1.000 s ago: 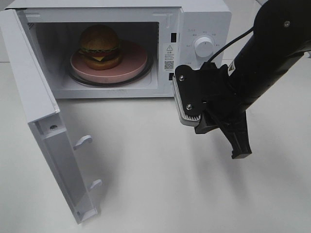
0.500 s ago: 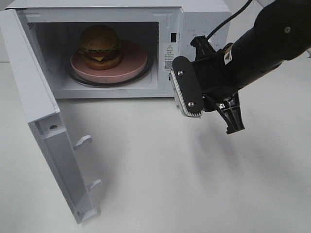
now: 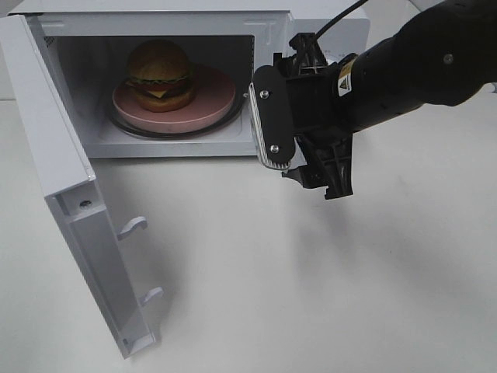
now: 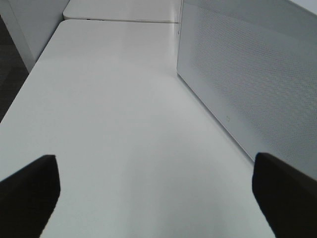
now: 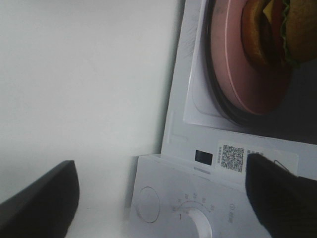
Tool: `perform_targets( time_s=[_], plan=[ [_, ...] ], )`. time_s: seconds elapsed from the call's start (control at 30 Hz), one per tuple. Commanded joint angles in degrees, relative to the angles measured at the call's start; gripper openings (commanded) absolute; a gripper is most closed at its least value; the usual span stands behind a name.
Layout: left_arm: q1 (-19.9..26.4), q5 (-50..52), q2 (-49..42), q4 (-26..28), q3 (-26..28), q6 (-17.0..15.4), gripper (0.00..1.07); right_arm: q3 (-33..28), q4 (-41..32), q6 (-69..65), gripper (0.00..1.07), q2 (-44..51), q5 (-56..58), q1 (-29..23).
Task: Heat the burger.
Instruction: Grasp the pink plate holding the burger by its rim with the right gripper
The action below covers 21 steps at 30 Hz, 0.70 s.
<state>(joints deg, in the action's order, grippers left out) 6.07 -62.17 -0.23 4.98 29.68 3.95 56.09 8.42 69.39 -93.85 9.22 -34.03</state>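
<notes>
The burger sits on a round pink plate inside the open microwave. My right gripper hangs open in front of the oven's control panel, just right of the cavity, with nothing between its fingers. The right wrist view looks past its two dark fingertips at the burger, the pink plate and the dial. My left gripper is also open and empty, low over the table beside the door's perforated outer face. It does not show in the high view.
The microwave door stands swung out to the left, with its latch hooks facing the middle of the white table. The right arm and its cable cover the control panel.
My right gripper has stayed open. The arm has swung up and to the left, from over the table to in front of the control panel. The burger, plate and door stayed put.
</notes>
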Motion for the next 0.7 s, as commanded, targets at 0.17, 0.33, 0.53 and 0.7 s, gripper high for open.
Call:
perform_targets(
  time_s=[0.17,0.33,0.53,0.7],
  plan=[
    [0.2,0.9,-1.0,-0.1,-0.1,-0.3,0.98,1.5,0.5,-0.9,0.87,-0.5,-0.7,-0.3],
    [0.2,0.9,-1.0,-0.1,-0.1,-0.3,0.98,4.5,0.3,-2.3,0.86,-3.6,-0.2,-2.1],
    [0.2,0.9,-1.0,-0.1,-0.1,-0.3,0.98,8.5,0.3,-3.0,0.85,-8.1,-0.9,-3.8],
    [0.2,0.9,-1.0,-0.1,-0.1,-0.3,0.98,12.0,0.3,-3.0,0.84,-11.2,-0.9,-4.3]
  ],
)
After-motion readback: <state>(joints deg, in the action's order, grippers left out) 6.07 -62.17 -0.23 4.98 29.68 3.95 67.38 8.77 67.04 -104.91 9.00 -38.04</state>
